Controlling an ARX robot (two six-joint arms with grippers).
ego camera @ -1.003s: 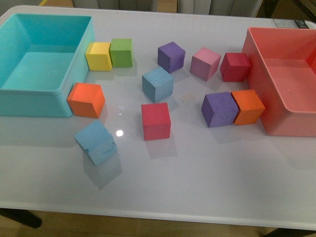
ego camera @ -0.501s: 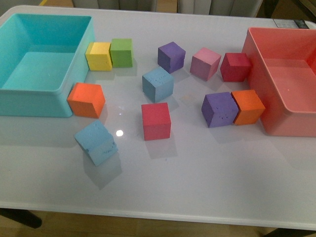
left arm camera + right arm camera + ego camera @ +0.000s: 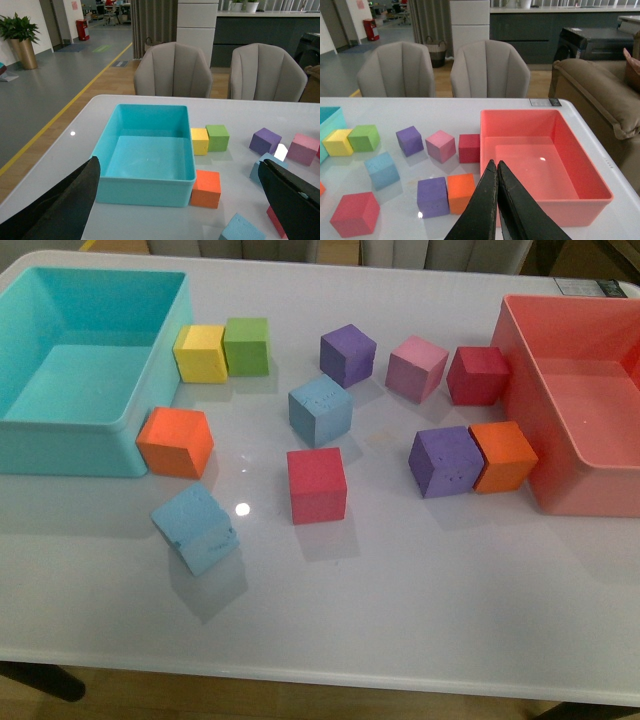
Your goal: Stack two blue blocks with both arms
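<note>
L gripper [image 3: 178,167]: jaws wide apart, empty | R gripper [image 3: 496,164]: fingers pressed together, nothing held | light blue pitted foam cube no.1 [image 3: 320,410]: mid-table, standing alone | light blue foam cube no.2 [image 3: 196,530]: near-left, skewed, just nearer than orange foam cube [image 3: 175,442] beside turquoise plastic bin [image 3: 150,370]

No text reading legibly in any view, dark label [image 3: 595,287] lying at the table [image 3: 400,590] corner appearing too blurred, pink wall notice [image 3: 74,5] showing too small.

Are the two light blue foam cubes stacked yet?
No: the farther light blue foam cube and the nearer light blue foam cube rest apart on the white table.
</note>
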